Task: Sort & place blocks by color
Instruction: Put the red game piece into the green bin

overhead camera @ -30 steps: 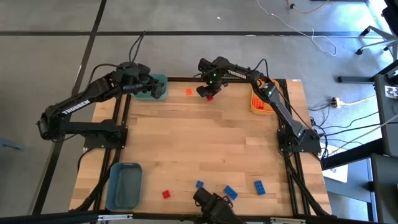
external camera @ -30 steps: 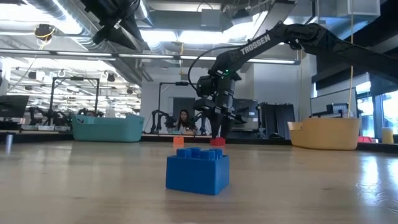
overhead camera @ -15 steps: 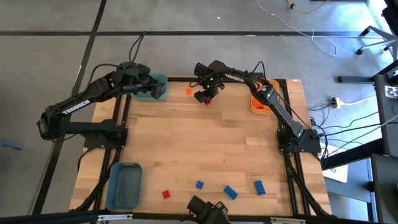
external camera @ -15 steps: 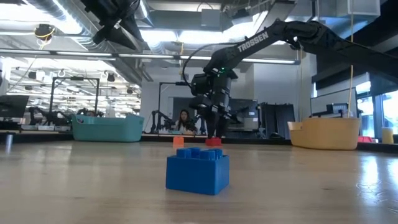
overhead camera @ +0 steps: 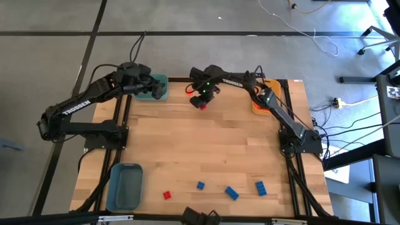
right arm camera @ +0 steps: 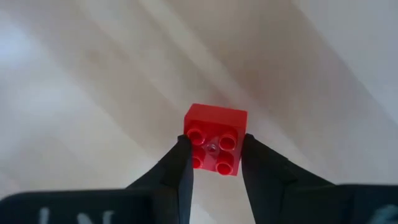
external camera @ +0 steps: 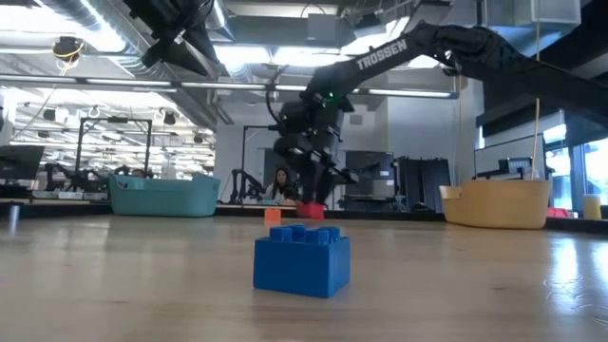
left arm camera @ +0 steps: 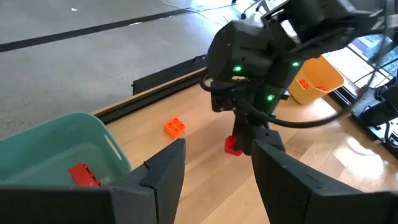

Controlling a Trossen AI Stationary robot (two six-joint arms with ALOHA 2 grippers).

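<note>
My right gripper (overhead camera: 202, 104) is shut on a small red block (right arm camera: 214, 140) near the table's far edge, seen also in the low view (external camera: 311, 209). An orange block (left arm camera: 175, 127) rests flat on the wood just beyond it toward the far edge. My left gripper (left arm camera: 217, 152) hangs open over the teal bin (overhead camera: 157, 87) at the far left corner; a red block (left arm camera: 82, 175) lies on that bin's floor. Along the near edge a red block (overhead camera: 167, 195) and three blue blocks (overhead camera: 232, 193) rest on the table. My right gripper pinches the red block by two opposite side walls (right arm camera: 194, 144), one finger on each. The fingers (right arm camera: 177, 171) come from above, pointing down, with the studded top facing the wrist. The block sits upright, lifted just clear of the wood.
A yellow-orange bin (overhead camera: 259, 100) stands at the far right with an orange block (left arm camera: 303, 83) inside. A grey-blue bin (overhead camera: 124, 185) sits at the near left corner. Bare wood (overhead camera: 206, 147) spreads across the table's middle. A person shows in the room beyond (external camera: 281, 182).
My right gripper has moved toward the table's left edge along the far side, nearer the teal bin, staying shut on the red block, which has travelled with it and risen slightly off the wood.
</note>
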